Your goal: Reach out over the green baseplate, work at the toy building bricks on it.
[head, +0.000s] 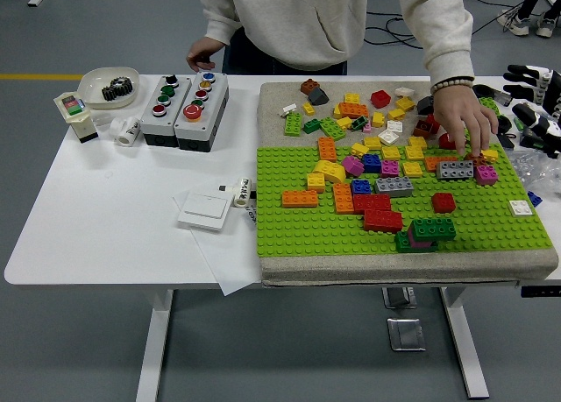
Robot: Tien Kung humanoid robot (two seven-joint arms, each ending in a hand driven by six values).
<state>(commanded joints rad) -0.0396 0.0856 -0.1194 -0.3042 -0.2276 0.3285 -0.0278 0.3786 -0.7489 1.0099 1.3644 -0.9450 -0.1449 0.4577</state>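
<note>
The green baseplate [298, 229] lies on a grey mat, with many loose bricks on it and behind it. A person's hand [465, 122] reaches down over the right side, fingertips just above a grey brick [454, 169] and a magenta brick [486, 174]. Nearer the front stand a dark green brick stack [429, 231], red bricks [377, 211] and an orange brick [299, 198]. My right hand [531, 104] rests at the right edge beside the mat, fingers spread, holding nothing. My left hand is out of view.
Two button boxes [184, 109], a white bowl with a gear [108, 85], a small white cylinder [128, 130] and a white switch plate [204, 211] on paper lie left of the mat. The person's other hand [203, 52] hovers behind the button boxes.
</note>
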